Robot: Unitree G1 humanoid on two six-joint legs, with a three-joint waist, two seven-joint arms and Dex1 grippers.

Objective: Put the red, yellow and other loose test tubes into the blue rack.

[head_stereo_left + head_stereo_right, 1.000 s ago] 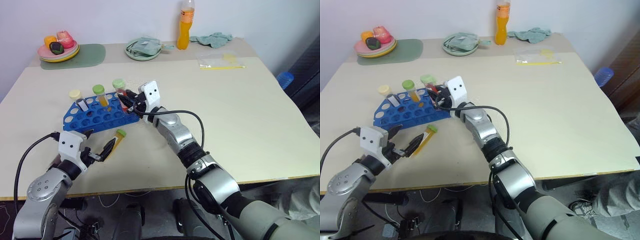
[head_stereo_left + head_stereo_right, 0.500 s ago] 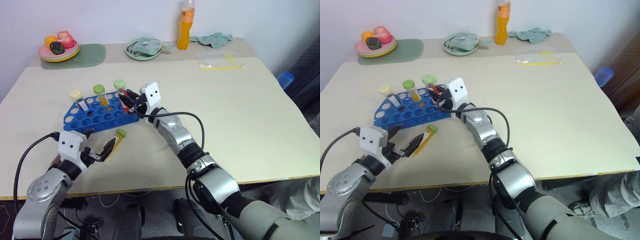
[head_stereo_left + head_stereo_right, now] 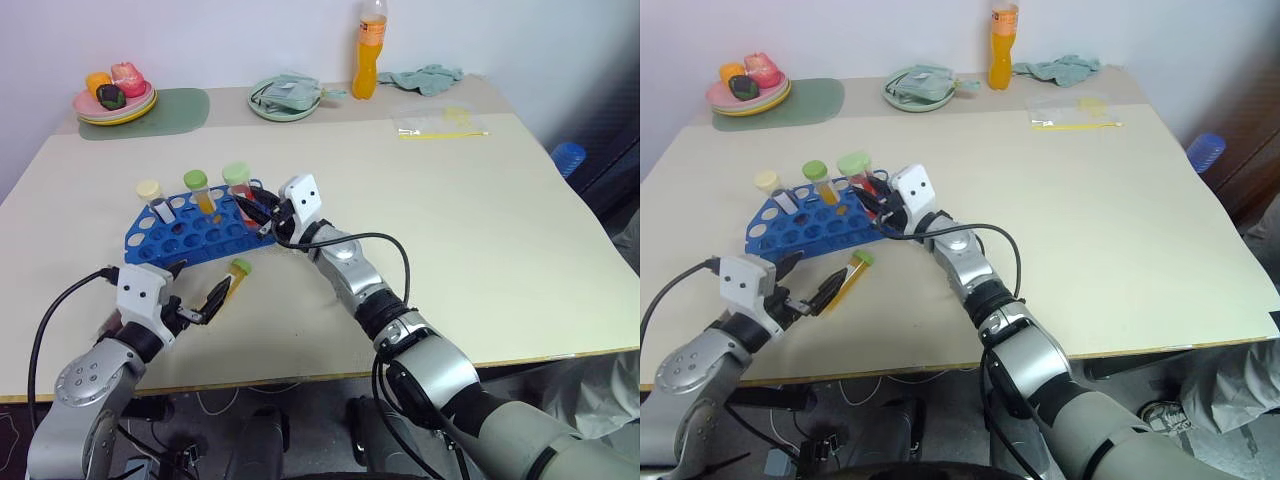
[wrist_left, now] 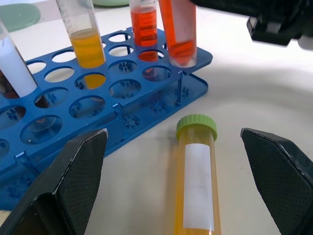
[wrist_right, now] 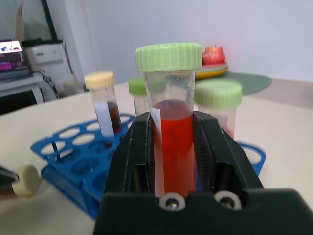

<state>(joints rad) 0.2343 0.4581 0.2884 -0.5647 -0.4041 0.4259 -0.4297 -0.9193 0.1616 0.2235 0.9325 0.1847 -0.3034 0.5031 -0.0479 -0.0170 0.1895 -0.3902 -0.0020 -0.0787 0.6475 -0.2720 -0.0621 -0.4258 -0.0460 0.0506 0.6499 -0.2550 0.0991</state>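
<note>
Gripping a red tube [image 5: 172, 142] with a ridged green screw cap, the right end effector [image 3: 262, 210] was clamped on its clear barrel; the tube stood near upright, its rounded tip just above a hole at the corner of the blue rack [image 3: 190, 235]. Left end effector [image 3: 197, 302] was spread wide, holding nothing, its textured black fingers [image 4: 68, 181] flanking a yellow tube [image 4: 197, 181] without touching it. That tube lay flat on the bench [image 3: 480, 230], long axis running toward the perforated plastic rack, green cap nearest it, white label upward
</note>
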